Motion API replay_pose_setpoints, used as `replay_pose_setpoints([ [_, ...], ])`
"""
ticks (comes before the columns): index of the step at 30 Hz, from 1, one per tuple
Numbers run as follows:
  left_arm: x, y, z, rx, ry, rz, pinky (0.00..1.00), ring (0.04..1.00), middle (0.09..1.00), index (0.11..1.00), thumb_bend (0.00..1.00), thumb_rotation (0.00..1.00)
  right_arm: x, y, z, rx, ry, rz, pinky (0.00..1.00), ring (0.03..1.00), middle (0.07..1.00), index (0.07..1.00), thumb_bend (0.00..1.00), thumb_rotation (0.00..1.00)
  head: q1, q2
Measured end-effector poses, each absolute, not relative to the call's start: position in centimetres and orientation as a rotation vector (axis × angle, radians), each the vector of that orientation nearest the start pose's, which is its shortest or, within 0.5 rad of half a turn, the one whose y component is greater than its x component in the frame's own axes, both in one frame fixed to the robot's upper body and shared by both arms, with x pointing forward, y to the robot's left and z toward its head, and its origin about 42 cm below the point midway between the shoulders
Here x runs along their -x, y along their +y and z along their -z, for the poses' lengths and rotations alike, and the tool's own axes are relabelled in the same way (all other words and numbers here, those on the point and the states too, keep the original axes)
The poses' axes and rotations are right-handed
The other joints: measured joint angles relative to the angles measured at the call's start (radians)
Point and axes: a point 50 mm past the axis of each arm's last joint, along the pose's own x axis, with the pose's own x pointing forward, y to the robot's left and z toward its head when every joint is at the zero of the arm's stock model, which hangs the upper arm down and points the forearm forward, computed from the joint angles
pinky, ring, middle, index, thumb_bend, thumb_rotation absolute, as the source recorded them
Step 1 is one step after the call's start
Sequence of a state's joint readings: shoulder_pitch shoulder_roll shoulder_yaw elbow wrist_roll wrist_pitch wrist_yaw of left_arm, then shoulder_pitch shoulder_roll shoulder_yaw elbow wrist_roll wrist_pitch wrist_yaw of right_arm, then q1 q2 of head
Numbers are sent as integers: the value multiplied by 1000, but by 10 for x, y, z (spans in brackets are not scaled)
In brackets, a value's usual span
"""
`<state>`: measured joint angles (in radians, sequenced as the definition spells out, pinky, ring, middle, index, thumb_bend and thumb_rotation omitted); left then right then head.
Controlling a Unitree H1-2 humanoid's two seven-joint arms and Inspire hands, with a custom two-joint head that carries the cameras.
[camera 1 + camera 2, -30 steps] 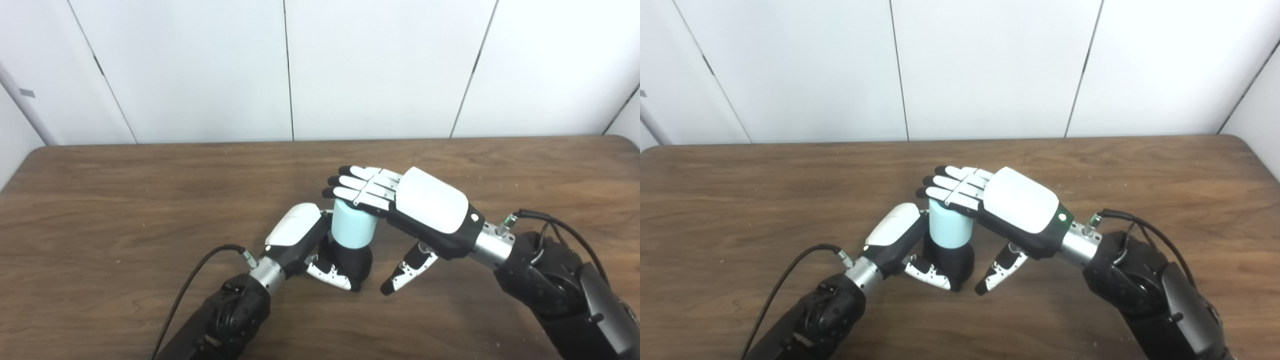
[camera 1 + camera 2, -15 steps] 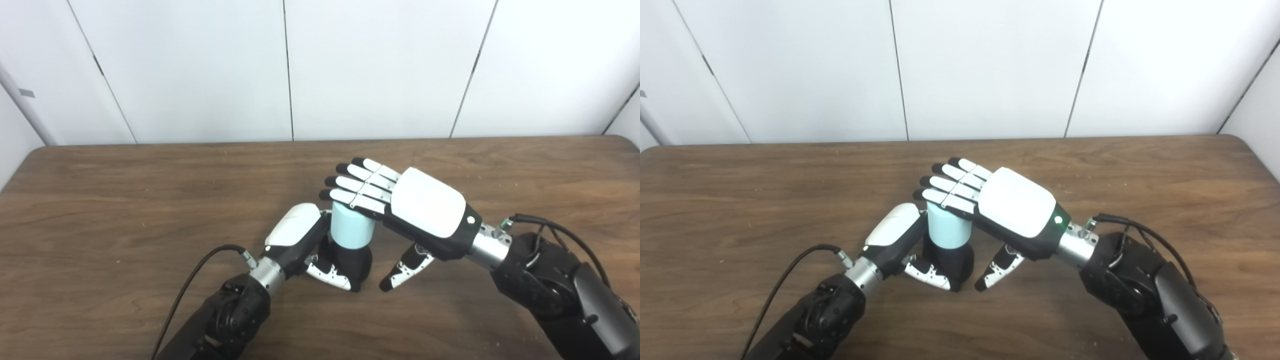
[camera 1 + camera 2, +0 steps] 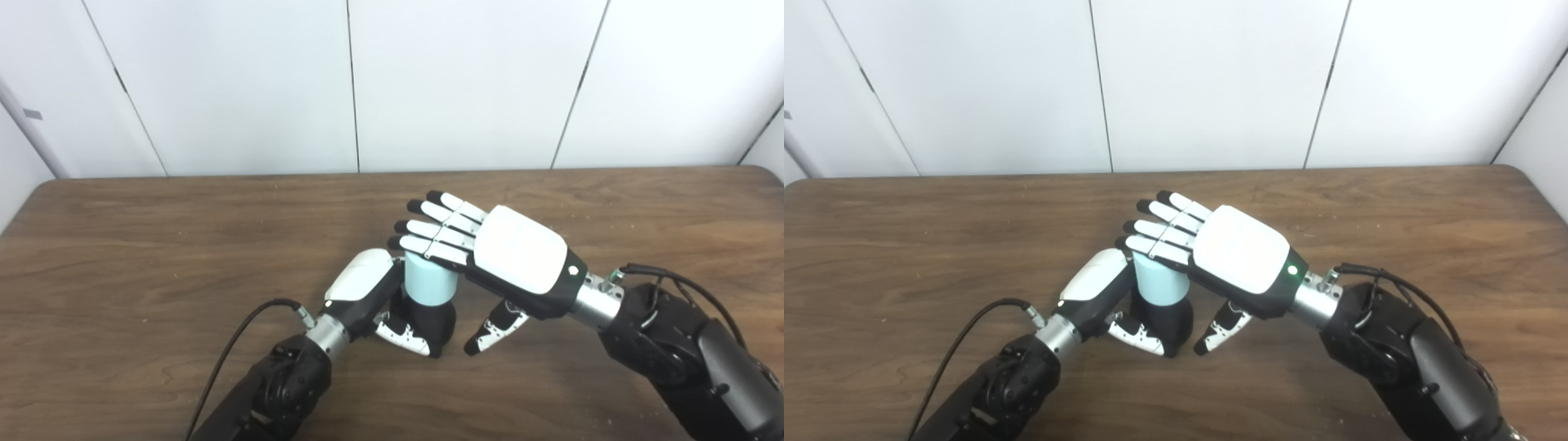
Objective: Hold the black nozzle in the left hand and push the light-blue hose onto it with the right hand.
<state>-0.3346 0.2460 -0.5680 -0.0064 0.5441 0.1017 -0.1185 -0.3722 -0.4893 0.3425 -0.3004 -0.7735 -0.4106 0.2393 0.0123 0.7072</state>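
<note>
Gripping the black nozzle (image 3: 429,318) near the middle of the brown wooden table (image 3: 122,245), the left hand (image 3: 366,288) has its fingers wrapped round the dark base, its thumb (image 3: 404,335) curling across the near side. A black cable (image 3: 236,346) loops out from its wrist over the tabletop to the left. The nozzle stands upright on the table, and the light-blue hose (image 3: 430,283) (a short, stubby cylinder) sits on top of it, its lower end meeting the black body. Whether it is fully seated cannot be told.

To the right, the right hand (image 3: 502,257) lies flat and spread, palm down, its fingers (image 3: 429,233) stretched leftward over the top of the hose. The fingers cover the hose's upper end and seem to rest on it, though actual contact is hard to judge. This hand clasps nothing: its thumb (image 3: 490,334) hangs down toward the table, just right of the nozzle and apart from it. Its dark forearm (image 3: 686,349) runs off to the near right corner. White wall panels (image 3: 459,79) stand behind the table's far edge.
</note>
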Motion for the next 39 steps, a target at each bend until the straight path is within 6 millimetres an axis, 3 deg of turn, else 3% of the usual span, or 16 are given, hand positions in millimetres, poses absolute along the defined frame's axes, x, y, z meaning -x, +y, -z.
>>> replay_pose_setpoints([
  [10, -340, 119, -155, -902, -281, 595, 477, 459, 471, 486, 520, 86, -327, -193, -264, 1254, -853, -627, 907, 933, 888, 852, 774, 246, 0, 2],
  [29, -340, 119, -156, -905, -282, 600, 479, 456, 473, 486, 519, 86, -323, -200, -269, 1050, -621, -672, 892, 923, 915, 921, 777, 249, -3, 5],
  [39, -339, 118, -156, -906, -283, 610, 478, 456, 474, 486, 519, 86, -316, -202, -263, 1033, -666, -667, 885, 948, 975, 958, 760, 203, -2, 6],
])
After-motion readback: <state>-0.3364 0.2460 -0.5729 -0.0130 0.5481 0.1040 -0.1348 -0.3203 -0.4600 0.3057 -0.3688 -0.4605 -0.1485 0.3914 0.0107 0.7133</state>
